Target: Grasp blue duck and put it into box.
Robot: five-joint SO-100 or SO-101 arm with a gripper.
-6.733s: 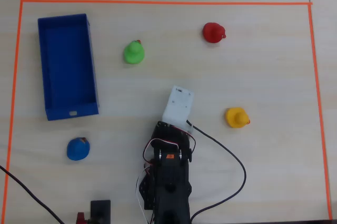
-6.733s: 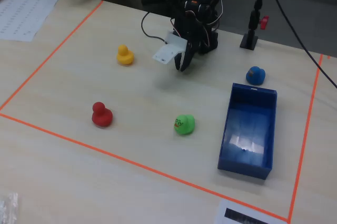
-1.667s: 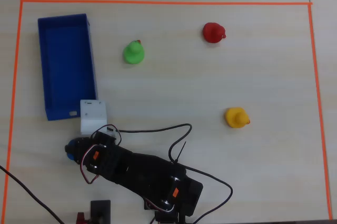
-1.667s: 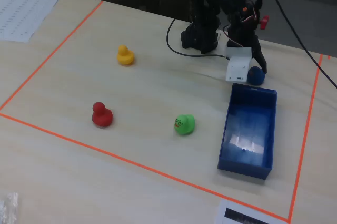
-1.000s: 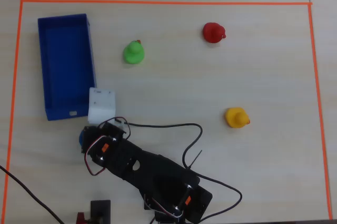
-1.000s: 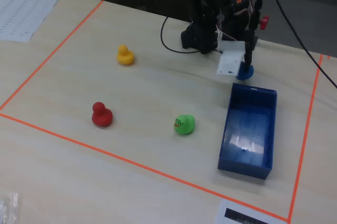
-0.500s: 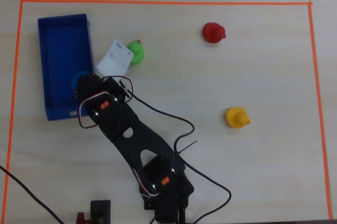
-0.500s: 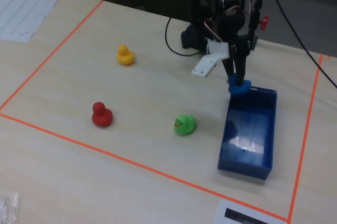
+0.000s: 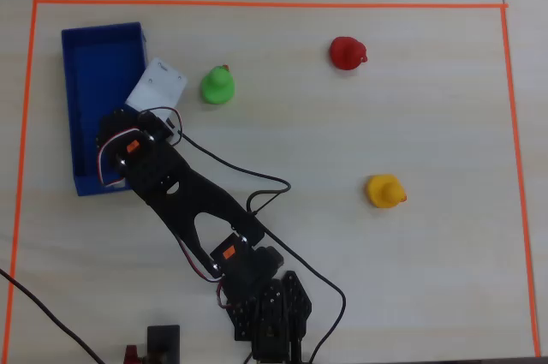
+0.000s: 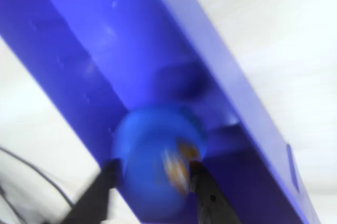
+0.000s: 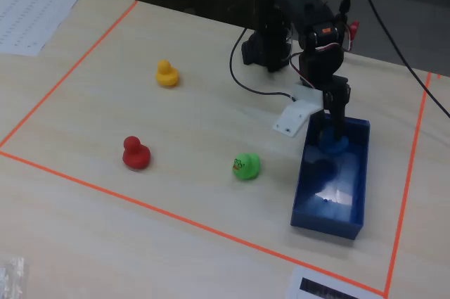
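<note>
- Over the box, the gripper hangs with its fingers opening around the blue duck.
- Beside the box on the table sits a green duck; red duck farther off.

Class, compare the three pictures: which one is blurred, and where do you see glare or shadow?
Wrist view: motion blur smears the blue duck between the gripper fingers and softens the box walls. Fixed view: sharp, with a bright glare patch on the box floor and a soft duck shadow. Overhead view: sharp, evenly lit.
</note>
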